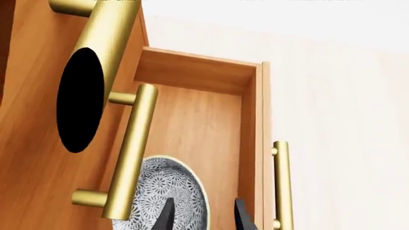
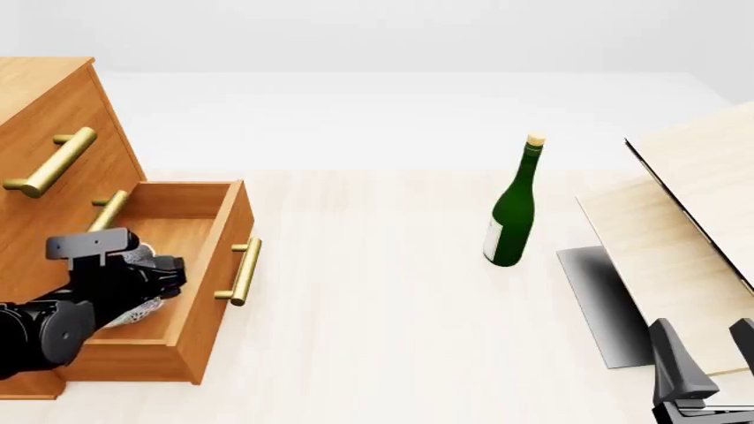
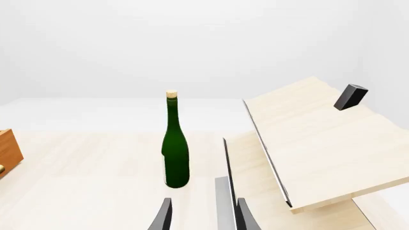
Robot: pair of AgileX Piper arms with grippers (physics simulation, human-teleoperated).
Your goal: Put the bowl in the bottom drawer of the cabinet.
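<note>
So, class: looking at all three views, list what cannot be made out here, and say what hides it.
- Speckled white-grey bowl in the open orange-brown bottom drawer: the front view has the black left arm covering most of it; the left wrist view cuts it at the edge.
- Left gripper grip: only the fingers' tips show.
- Right gripper: cut by the frame edge in the front view.
- Green bottle label: too small to read.

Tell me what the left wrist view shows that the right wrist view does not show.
Only the left wrist view shows the round grey-and-white patterned bowl lying inside the open orange-brown wooden bottom drawer, the brass bar handles and the left gripper, open over the bowl. Only the right wrist view shows the upright dark green glass bottle, the tilted pale wooden boards and the open, empty right gripper. Both show the plain white table.
</note>
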